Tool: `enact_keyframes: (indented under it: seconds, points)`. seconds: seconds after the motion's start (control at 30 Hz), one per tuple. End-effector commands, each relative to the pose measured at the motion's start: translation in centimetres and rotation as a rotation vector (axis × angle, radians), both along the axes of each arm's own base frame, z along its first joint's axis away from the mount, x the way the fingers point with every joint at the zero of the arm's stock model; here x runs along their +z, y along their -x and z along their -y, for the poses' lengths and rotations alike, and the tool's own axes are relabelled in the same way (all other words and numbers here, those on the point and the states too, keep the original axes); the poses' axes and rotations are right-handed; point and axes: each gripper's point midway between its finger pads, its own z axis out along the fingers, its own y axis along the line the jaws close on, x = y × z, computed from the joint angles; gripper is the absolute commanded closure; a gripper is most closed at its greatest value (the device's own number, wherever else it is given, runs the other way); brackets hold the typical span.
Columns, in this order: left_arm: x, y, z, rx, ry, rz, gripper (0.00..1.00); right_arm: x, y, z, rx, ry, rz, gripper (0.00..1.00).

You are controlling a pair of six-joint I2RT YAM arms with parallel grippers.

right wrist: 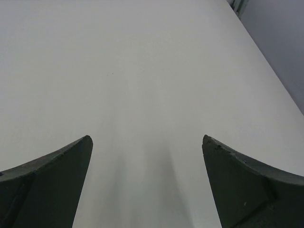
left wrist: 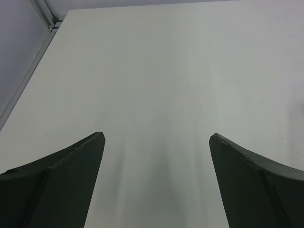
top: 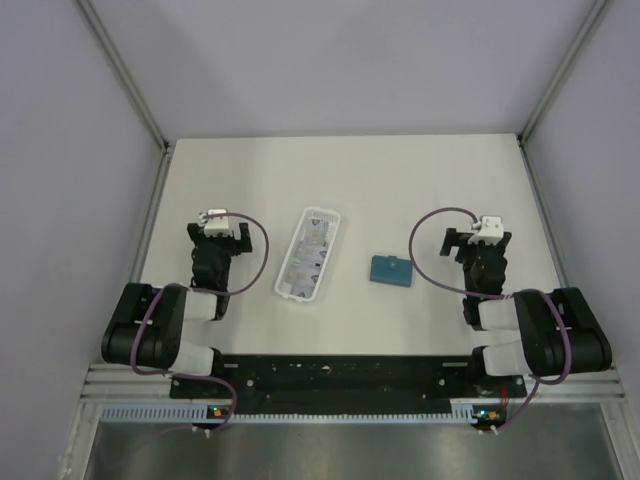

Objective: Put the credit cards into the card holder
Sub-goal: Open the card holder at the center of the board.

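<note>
So the credit cards [top: 309,256] were sitting in a loose pile inside the long white tray [top: 324,211], pale with dark markings, though I couldn't count them from the overhead view. The tray lay at a slight slant on the counter [top: 400,170], roughly mid-way between the two arms but a bit closer to the left one. Just to its right was the card holder [top: 390,270], teal, folded shut and flat on the counter, apart from the tray.

The left arm [top: 215,268] was parked left of the tray, with its jaws spread wide and nothing in them. The right arm [top: 487,272] was right of the card holder, and its jaws were wide apart and empty too. Neither set of jaws touched the cards, the tray or the holder. Both wrist views only showed dark fingers [left wrist: 57,185] [right wrist: 247,185] at the bottom corners with bare counter between them, so the cards and holder were off to the side of where either set pointed.
</note>
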Motion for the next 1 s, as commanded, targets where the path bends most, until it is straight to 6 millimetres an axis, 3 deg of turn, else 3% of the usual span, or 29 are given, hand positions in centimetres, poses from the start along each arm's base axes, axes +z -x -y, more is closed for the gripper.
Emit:
enact_keyframes:
  seconds: [0.0,0.3,0.4,0.5,0.53,0.57,0.73,0.87,0.97]
  points:
    - [1.5,-0.6,-0.2,0.009,0.017,0.050,0.01,1.7,-1.1,0.5,-0.047,-0.019,0.048,0.01]
    - [1.5,-0.4,-0.2,0.010,0.009,0.051,0.01,1.6,-1.0,0.9,-0.077,-0.049,0.047,0.01]
    - [3.7,0.1,-0.4,0.049,-0.009,0.099,0.02,2.7,-0.6,1.4,-0.112,-0.056,0.075,0.01]
    - [6.2,-0.3,-1.7,0.189,0.066,0.005,0.02,4.4,-0.6,2.2,-0.173,-0.083,0.037,0.01]
    - [5.6,0.0,-2.2,0.249,0.129,-0.073,0.01,4.8,-0.7,2.3,-0.191,-0.103,0.006,0.01]
    - [6.5,-0.2,-2.3,0.278,0.167,-0.095,0.01,5.3,-0.6,2.4,-0.213,-0.135,-0.008,0.01]
    - [8.8,-2.1,-0.4,0.220,0.220,-0.186,0.01,6.4,-0.5,1.9,-0.245,-0.236,-0.148,0.01]
    - [8.1,-3.2,1.3,0.149,0.316,-0.293,0.01,6.1,-0.6,-0.7,-0.146,-0.317,-0.269,0.01]
    - [6.5,-2.7,0.3,0.200,0.415,-0.363,0.01,5.2,-0.8,-3.5,-0.030,-0.385,-0.381,0.01]
